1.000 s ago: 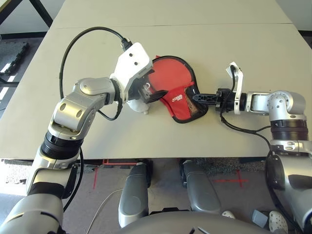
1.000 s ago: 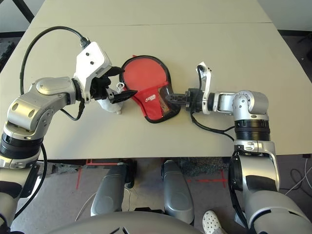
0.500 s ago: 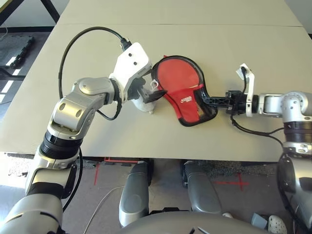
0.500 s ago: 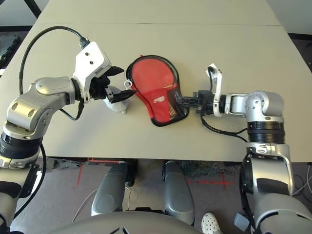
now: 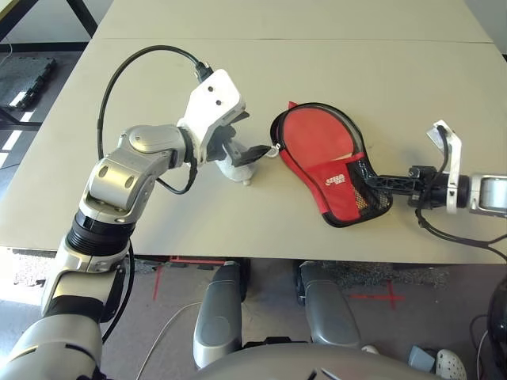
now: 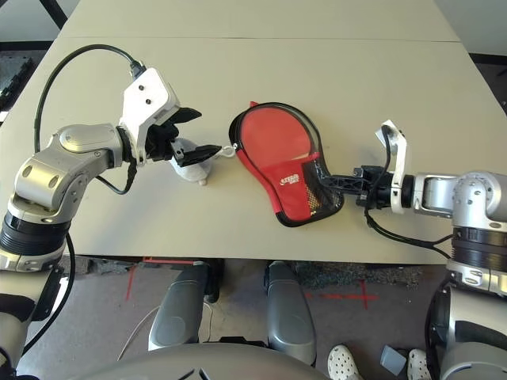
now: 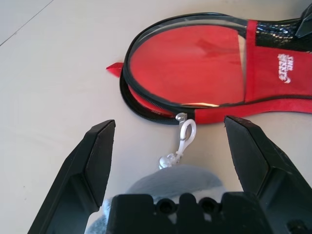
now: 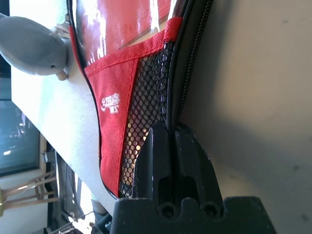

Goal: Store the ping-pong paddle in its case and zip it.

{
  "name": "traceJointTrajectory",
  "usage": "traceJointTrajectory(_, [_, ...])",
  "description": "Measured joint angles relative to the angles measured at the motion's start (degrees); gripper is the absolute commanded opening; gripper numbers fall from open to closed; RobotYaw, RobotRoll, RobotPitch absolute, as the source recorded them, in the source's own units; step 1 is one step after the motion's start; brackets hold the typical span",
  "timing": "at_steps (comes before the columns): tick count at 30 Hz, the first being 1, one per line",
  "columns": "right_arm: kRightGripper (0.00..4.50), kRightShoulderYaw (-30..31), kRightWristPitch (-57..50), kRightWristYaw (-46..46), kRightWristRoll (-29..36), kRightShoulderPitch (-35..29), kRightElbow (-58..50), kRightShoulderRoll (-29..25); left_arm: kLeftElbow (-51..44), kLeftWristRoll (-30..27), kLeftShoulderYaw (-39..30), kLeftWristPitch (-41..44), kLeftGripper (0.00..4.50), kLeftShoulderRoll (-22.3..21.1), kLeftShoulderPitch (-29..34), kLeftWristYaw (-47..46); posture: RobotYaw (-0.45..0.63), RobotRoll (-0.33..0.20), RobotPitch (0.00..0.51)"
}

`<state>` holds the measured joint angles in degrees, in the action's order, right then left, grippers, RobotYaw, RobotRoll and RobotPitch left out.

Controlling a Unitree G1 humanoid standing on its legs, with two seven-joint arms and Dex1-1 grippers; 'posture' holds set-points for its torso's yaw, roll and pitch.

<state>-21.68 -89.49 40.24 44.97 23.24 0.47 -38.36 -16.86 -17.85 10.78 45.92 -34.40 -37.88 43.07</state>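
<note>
The case (image 5: 342, 182) lies flat on the table, red with a white logo, a black mesh pocket (image 8: 151, 122) and a black zipper rim. Red shows under its clear panel (image 7: 190, 63); I cannot tell whether that is the ping-pong paddle, and no handle is visible. My right gripper (image 5: 382, 180) is shut on the case's narrow mesh end at its rim. My left gripper (image 5: 252, 136) is open, a short way left of the case's round end and touching nothing. Under it lies a small white plush charm (image 5: 234, 168), joined by a clear clip (image 7: 186, 138) to the zipper.
The beige table (image 5: 317, 63) has a seam across its far part and a front edge close below the case. A black cable (image 5: 127, 71) loops up from my left wrist. Bare tabletop stretches behind and to the right of the case.
My right gripper has drawn the case to the right, away from my left gripper. The charm stayed put and its clip now stretches out toward the case.
</note>
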Motion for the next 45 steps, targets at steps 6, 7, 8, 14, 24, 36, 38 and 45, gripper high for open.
traceJointTrajectory(6, [0.03, -1.35, -1.63, -3.11, 3.74, -2.46, -3.99, 3.49, 0.63, 0.16, 0.64, -0.56, 4.50, 0.36, -0.21, 0.51, 0.00, 0.000, 0.251])
traceJointTrajectory(7, [0.03, -1.46, -1.69, -3.61, 4.37, -2.59, -4.29, 3.51, 0.96, 0.20, 0.65, -0.61, 4.50, 0.36, -0.30, 0.57, 0.00, 0.000, 0.251])
traceJointTrajectory(8, [0.03, -1.47, -1.76, -4.14, 5.07, -2.71, -4.67, 3.54, 1.28, 0.24, 0.66, -0.63, 4.50, 0.37, -0.39, 0.64, 0.00, 0.000, 0.251])
traceJointTrajectory(14, [1.45, 0.76, 0.67, -2.68, 5.39, -2.53, -4.85, -1.99, 1.70, 0.36, 0.71, -0.79, 4.50, 0.38, -0.46, 0.91, 0.01, 0.000, 0.249])
traceJointTrajectory(24, [4.47, 17.45, 39.23, 18.94, -12.98, 7.04, 9.89, -19.18, 1.78, 0.41, 0.48, -0.82, 4.50, -0.15, -0.86, 1.20, 0.01, 0.000, 0.239])
traceJointTrajectory(36, [4.47, 29.98, 78.93, 34.86, -33.43, 33.70, 49.10, -2.35, 1.18, -0.31, -2.62, 0.97, 4.50, -1.58, -1.21, 0.80, 0.08, 0.000, 0.247])
traceJointTrajectory(38, [4.47, 29.99, 81.86, 36.45, -34.87, 35.45, 53.19, 0.21, 0.67, -0.48, -4.10, 1.87, 4.50, -2.71, -0.79, 0.78, 0.10, 0.000, 0.247])
traceJointTrajectory(45, [4.47, 30.17, 88.08, 37.87, -39.76, 37.46, 60.76, 6.02, -1.43, -2.92, -8.79, 5.04, 4.50, -5.42, 1.19, 0.81, 0.12, 0.000, 0.250])
